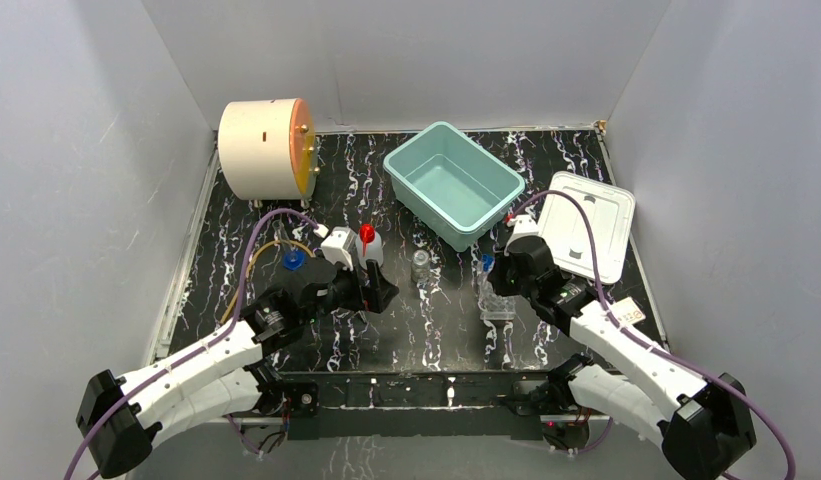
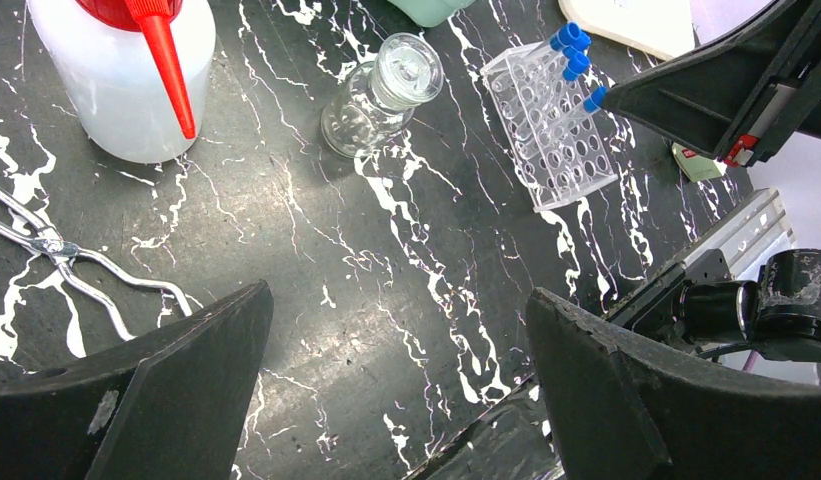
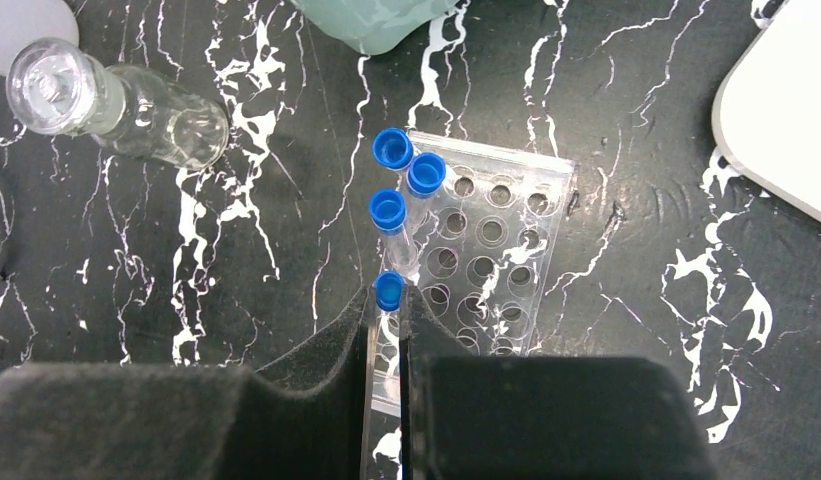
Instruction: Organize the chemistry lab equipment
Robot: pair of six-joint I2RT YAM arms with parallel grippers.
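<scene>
The left gripper [image 2: 396,295] hangs over the table [image 2: 386,250], jaws wide apart, near the squeeze bottle [image 2: 106,90]. The rack [image 3: 486,240] stands beside the glass vial [image 3: 136,110] and holds three capped tubes [image 3: 388,210]. The right gripper [image 3: 386,302] is clamped on a fourth tube [image 3: 389,290] at the rack's edge.

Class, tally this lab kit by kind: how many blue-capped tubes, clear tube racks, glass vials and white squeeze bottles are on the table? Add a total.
Blue-capped tubes: 4
Clear tube rack: 1
Glass vial: 1
White squeeze bottle: 1
Total: 7
</scene>
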